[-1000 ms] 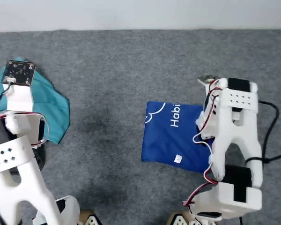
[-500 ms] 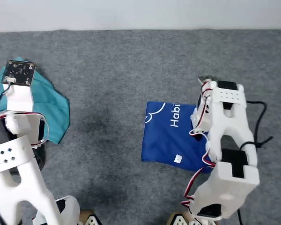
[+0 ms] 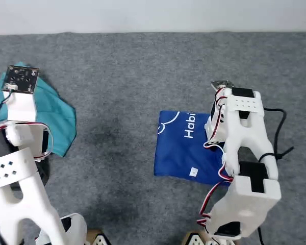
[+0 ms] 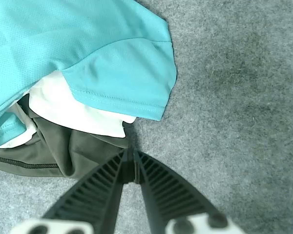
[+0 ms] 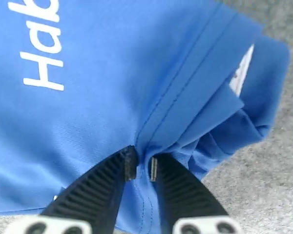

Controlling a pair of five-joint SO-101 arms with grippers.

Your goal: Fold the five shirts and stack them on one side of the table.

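My right jaws are pinching a fold of the blue shirt (image 5: 112, 87), left jaws closed on nothing by the pile (image 4: 88, 58), so I'd drag slow, keeping layers flat.

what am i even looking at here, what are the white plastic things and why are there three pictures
These are two small white robot arms at a grey table. The wide picture comes from a fixed camera looking down on both: the left arm and the right arm. The other two pictures come from little cameras on each arm's wrist, looking along its black end effector, the pincer that grips.

On the table lies a folded blue shirt with white print. At the left is a pile: a teal shirt on top, a white shirt under it and a dark olive shirt lowest.

The right end effector is shut on a fold of the blue shirt. The left end effector is shut and seems to hold nothing, its tip at the pile's edge.
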